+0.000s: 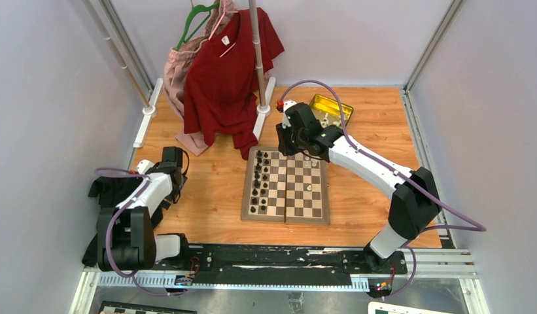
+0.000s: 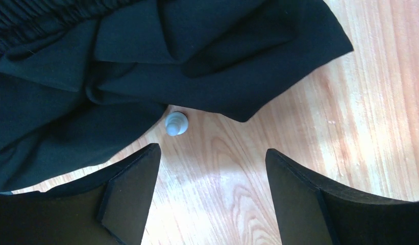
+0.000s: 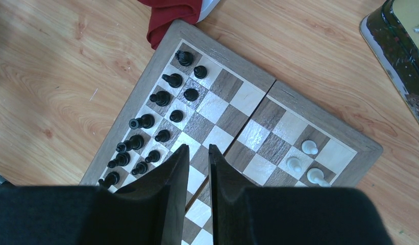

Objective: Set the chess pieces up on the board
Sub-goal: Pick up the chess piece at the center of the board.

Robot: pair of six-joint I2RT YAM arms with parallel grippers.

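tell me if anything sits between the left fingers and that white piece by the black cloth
Nothing visible: bare table lies between the open left fingers and the white piece. The black cloth crowds it only from behind and one side.

board (image 1: 298,204) mid-worktop (image 1: 207,196) | black pieces (image 1: 258,183) on its left files | white piece (image 1: 309,187) right half | right pincer (image 1: 299,152) over far edge | tin (image 1: 331,108) behind

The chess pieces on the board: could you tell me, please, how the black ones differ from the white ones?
The black pieces are dark; the white pieces are pale. The black pieces are many, lined in two rows along one edge of the board; the white pieces are few, clustered near a corner of the other half. Both sets are small and sit on the squares.
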